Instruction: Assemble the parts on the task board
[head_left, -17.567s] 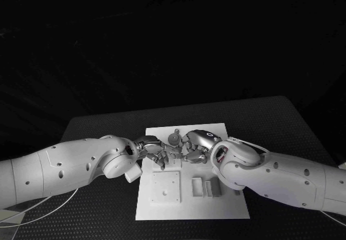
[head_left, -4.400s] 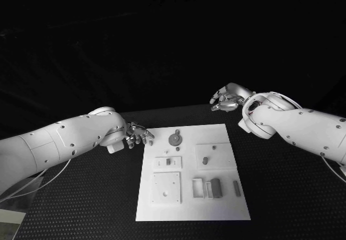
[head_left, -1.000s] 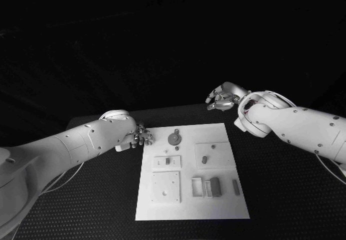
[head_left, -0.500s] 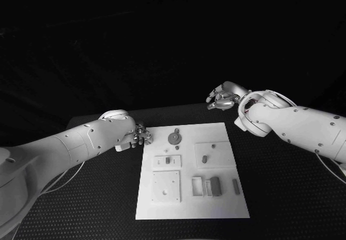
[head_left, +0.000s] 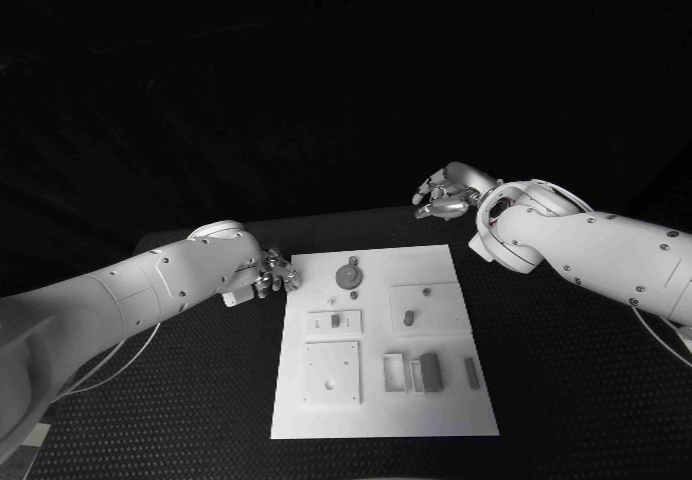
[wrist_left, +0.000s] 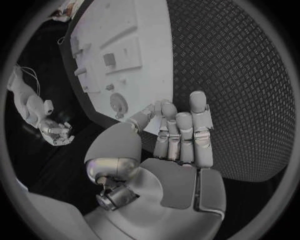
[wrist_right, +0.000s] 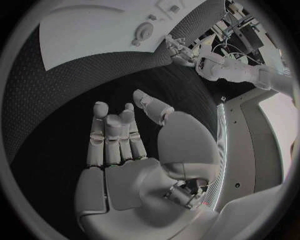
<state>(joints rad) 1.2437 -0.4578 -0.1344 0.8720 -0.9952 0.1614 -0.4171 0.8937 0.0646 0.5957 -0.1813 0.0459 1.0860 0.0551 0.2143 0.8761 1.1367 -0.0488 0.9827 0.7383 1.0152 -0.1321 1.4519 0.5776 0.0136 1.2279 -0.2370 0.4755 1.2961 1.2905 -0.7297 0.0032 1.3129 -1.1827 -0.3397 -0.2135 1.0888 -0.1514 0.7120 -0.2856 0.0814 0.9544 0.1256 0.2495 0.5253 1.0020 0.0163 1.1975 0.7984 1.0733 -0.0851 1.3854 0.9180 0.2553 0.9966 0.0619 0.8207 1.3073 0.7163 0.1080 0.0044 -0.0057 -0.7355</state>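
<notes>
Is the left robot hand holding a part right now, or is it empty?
Empty. The left robot hand shows a bare palm with nothing between its fingers, hanging over the black table beside the white board.

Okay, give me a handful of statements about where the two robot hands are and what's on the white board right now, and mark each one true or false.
1. The left robot hand is beside the task board's far left corner, over the black table. True.
2. The right robot hand grips a grey part. False: the right wrist view shows its palm and fingers holding nothing.
3. A round disc-shaped part sits near the board's far edge. True.
4. Both robot hands rest on the board. False: both are off it, the right one raised beyond the far right corner.
5. The left robot hand holds nothing. True: the left wrist view shows its palm bare.
</notes>
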